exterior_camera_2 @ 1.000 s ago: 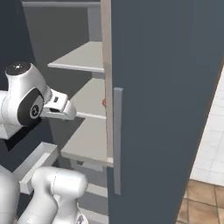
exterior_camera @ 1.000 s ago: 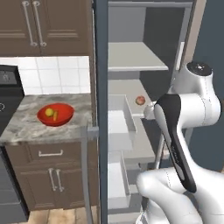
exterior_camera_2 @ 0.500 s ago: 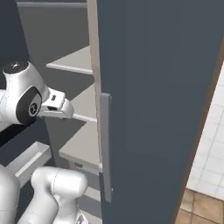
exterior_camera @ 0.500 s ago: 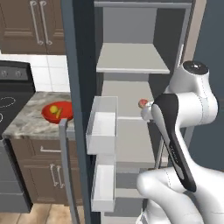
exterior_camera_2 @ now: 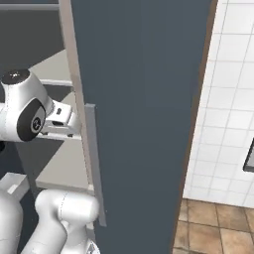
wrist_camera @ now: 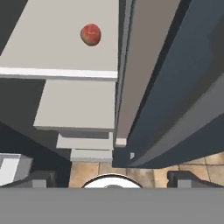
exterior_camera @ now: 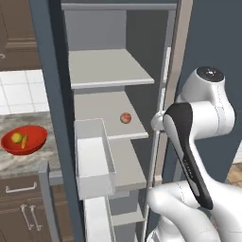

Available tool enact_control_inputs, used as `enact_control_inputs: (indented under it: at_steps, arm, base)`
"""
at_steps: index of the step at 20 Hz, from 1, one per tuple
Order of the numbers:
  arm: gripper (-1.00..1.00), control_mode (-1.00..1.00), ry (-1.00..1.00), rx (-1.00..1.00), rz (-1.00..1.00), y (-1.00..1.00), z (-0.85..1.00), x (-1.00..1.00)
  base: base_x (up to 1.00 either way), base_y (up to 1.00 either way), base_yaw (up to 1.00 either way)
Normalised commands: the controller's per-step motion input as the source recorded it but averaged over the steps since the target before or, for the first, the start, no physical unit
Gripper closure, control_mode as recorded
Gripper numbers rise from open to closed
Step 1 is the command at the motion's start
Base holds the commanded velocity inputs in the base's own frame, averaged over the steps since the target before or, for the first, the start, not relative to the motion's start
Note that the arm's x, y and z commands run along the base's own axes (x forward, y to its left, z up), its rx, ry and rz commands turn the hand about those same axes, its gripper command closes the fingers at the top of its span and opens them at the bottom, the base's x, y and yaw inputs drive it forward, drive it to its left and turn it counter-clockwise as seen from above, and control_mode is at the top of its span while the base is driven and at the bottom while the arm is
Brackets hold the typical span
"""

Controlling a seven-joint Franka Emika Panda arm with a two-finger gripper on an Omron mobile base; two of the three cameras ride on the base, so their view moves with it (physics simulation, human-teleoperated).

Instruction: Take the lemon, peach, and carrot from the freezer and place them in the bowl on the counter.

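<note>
Dark finger tips of the gripper stand far apart at the bottom corners of the hand view, jaws spread wide with nothing between them. Ahead of them, across the view, the peach lies alone on a grey freezer shelf, well apart from the fingers and only slightly left of centre. Stepped lower shelves sit between the peach and the gripper, with the dark blue-grey door edge running alongside on the right.

From the left base view, the peach rests near the right part of the middle shelf of the freezer, close to the arm's wrist but not touched by it. A white bin on the open freezer door sits just below and left of that shelf.

Left of the freezer, on the marbled counter, sits the red bowl. Inside it lie the lemon and the carrot, just beside each other.

In the right base view the closed fridge door with its silver handle stands beside a white tiled wall.
</note>
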Motion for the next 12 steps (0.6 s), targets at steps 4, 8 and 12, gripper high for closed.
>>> enact_control_inputs:
  at_steps: [4,8,12]
  arm:
    - [-1.00,1.00,0.00,0.00,0.00,0.00,0.00,0.00]
    - [-1.00,1.00,0.00,0.00,0.00,0.00,0.00,0.00]
    - [-1.00,1.00,0.00,0.00,0.00,0.00,0.00,0.00]
  base:
    - [0.24,0.26,-0.36]
    - [0.23,0.54,-0.09]
    - [0.53,0.43,0.00]
